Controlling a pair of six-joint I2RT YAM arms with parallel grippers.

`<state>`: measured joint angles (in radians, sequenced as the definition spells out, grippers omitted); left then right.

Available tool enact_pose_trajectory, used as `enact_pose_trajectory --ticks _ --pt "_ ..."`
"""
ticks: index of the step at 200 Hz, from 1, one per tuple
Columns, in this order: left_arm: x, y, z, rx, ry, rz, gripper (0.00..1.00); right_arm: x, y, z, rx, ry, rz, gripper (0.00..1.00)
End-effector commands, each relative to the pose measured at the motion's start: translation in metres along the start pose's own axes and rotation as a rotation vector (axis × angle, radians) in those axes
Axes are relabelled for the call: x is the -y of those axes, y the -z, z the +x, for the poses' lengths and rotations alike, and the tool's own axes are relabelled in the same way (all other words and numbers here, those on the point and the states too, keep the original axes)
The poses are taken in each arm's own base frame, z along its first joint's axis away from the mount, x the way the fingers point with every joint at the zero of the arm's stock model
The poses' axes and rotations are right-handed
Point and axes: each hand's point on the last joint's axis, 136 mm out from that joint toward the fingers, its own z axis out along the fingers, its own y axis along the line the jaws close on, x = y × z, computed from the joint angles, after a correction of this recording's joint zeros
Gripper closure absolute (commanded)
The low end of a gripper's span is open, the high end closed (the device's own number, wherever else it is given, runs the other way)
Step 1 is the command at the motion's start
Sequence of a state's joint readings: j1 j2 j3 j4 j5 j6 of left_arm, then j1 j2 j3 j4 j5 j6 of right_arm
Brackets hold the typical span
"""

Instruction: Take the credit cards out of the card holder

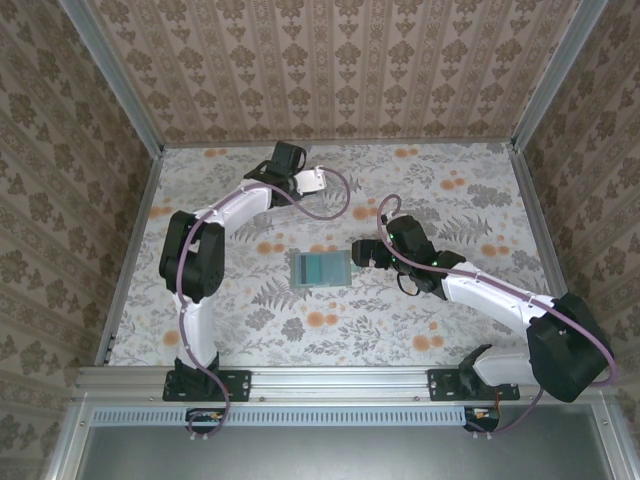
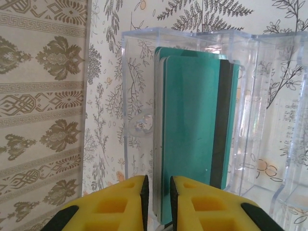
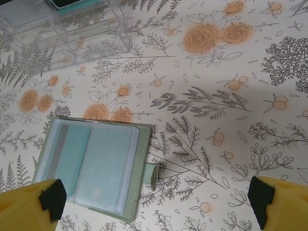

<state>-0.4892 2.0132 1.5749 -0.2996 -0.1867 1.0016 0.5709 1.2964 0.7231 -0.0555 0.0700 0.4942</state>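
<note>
Card holder (image 1: 322,269) lies open and flat on the tabletop (image 1: 450,330), centre of the top view, long axis left-right. Right gripper (image 1: 360,253) just right of it, jaws wide. In its wrist view the holder sits lower left, one teal card (image 3: 66,153) in the left pocket. Right arm clearly nearer. Left gripper (image 2: 158,192) at the clear box (image 2: 137,96), upper centre of the top view, jaws narrow about the teal card stack (image 2: 192,125); pinching or not, cannot tell
</note>
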Motion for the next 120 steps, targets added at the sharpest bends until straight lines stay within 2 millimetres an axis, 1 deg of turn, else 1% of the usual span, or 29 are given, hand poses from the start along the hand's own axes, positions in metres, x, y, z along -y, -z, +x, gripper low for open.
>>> enact_pose_trajectory --ticks 1,25,34,48,67,75,88,120 --pt "-0.020 0.029 -0.012 0.062 0.055 -0.041 0.78 -0.001 -0.003 0.002 -0.013 -0.010 -0.016 0.00" --pt "-0.026 0.056 -0.018 0.109 0.125 -0.061 0.77 -0.004 -0.003 0.003 -0.020 -0.001 -0.031 0.00" --pt "-0.030 0.069 -0.019 0.129 0.168 -0.074 0.77 -0.006 -0.003 0.003 -0.020 0.003 -0.040 0.00" --pt "-0.031 0.088 -0.020 0.160 0.251 -0.078 0.70 -0.007 -0.003 0.003 -0.023 0.010 -0.049 0.00" --pt "-0.032 0.114 -0.016 0.191 0.390 -0.083 0.69 -0.012 -0.004 0.004 -0.022 0.020 -0.070 0.00" --pt "-0.033 0.125 -0.013 0.201 0.458 -0.092 0.67 -0.014 -0.004 0.005 -0.022 0.030 -0.081 0.00" --pt "-0.033 0.143 -0.007 0.223 0.570 -0.098 0.66 -0.019 -0.004 0.006 -0.023 0.042 -0.096 0.00" --pt "-0.027 0.179 0.020 0.251 0.891 -0.116 0.56 -0.032 -0.006 0.009 -0.040 0.077 -0.123 0.00"
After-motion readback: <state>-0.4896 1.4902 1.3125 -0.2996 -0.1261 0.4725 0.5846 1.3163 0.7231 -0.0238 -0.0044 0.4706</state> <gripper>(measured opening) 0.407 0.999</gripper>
